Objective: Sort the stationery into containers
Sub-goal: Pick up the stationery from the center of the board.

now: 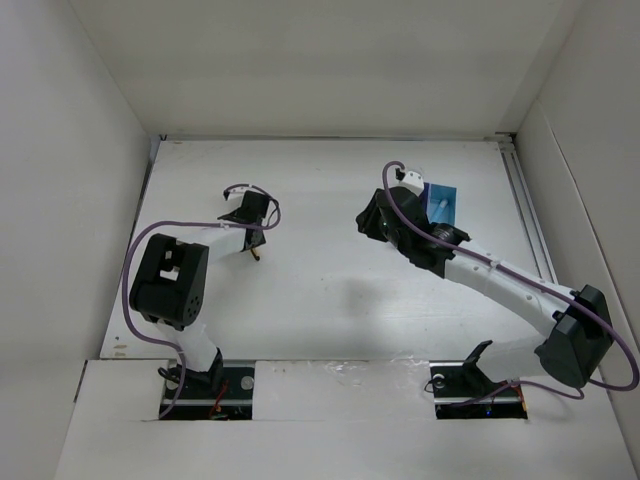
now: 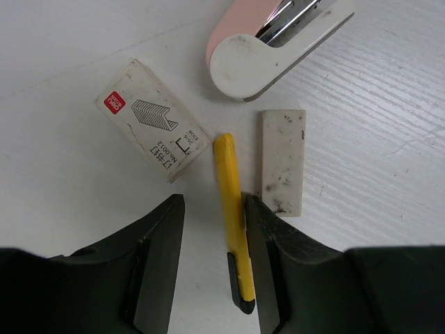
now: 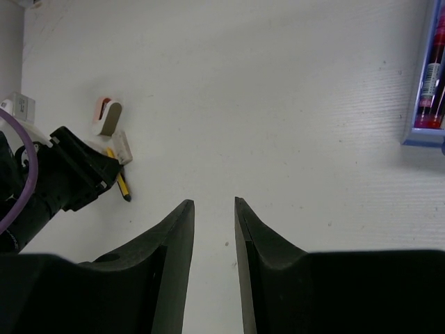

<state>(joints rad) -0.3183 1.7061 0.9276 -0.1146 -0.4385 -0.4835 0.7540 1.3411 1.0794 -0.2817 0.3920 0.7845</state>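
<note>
A yellow pen [image 2: 231, 216] lies on the table between the jaws of my open left gripper [image 2: 213, 202], against its right finger [image 2: 268, 257]. A smudged white eraser [image 2: 284, 161] lies just right of the pen. In the top view the left gripper [image 1: 255, 240] is at the table's left middle. My right gripper [image 3: 214, 202] is open and empty above bare table, and sits left of the containers [image 1: 441, 203] in the top view [image 1: 375, 222]. A light-blue tray [image 3: 419, 138] at the right wrist view's right edge holds red pens [image 3: 435, 76]. The dark blue tray is mostly hidden by the right arm.
A white staple box [image 2: 153, 129] lies left of the pen, and a pink-and-white stapler [image 2: 268, 38] lies beyond it. The stapler also shows in the right wrist view [image 3: 106, 116] beside the left gripper. White walls enclose the table on three sides.
</note>
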